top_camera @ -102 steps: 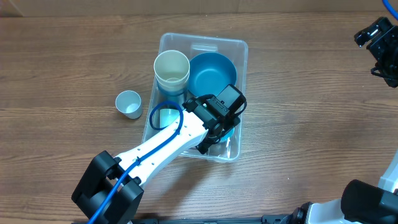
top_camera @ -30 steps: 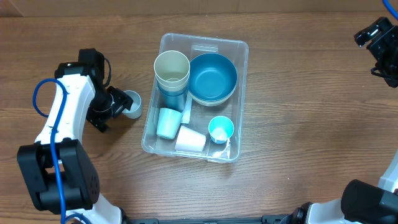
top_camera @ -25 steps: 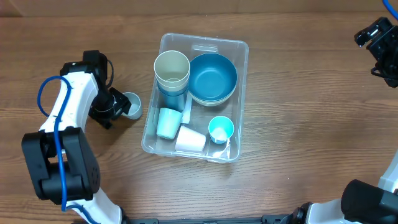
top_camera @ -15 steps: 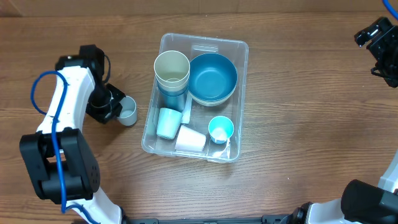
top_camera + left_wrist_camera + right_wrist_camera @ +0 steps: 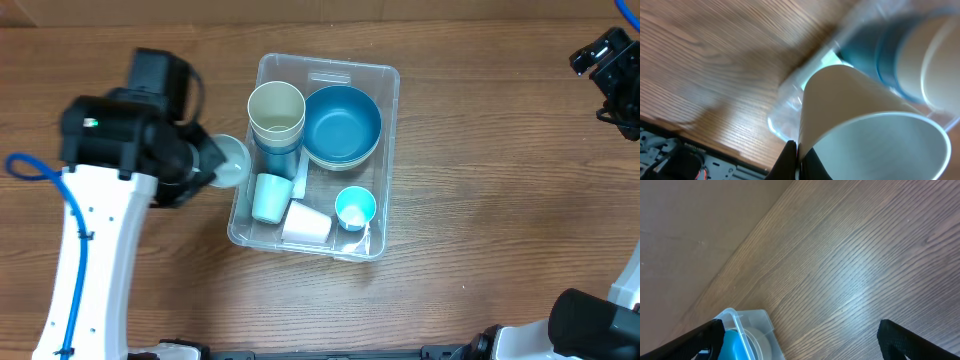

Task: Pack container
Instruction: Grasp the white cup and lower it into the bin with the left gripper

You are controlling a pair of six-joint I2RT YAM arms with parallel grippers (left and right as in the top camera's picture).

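Clamped shut with the left jaws on the wall of a small white cup [image 5: 228,160], just beside the left wall of the container [image 5: 330,70], in the middle of the tabletop [image 5: 480,200]. Spread wide and empty at the right jaws, well apart from the container.

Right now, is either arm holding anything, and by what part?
The left gripper pinches the small white cup by its rim; the right gripper is open and empty.

Brown wood-grain table [image 5: 480,150], tan backdrop [image 5: 690,210]
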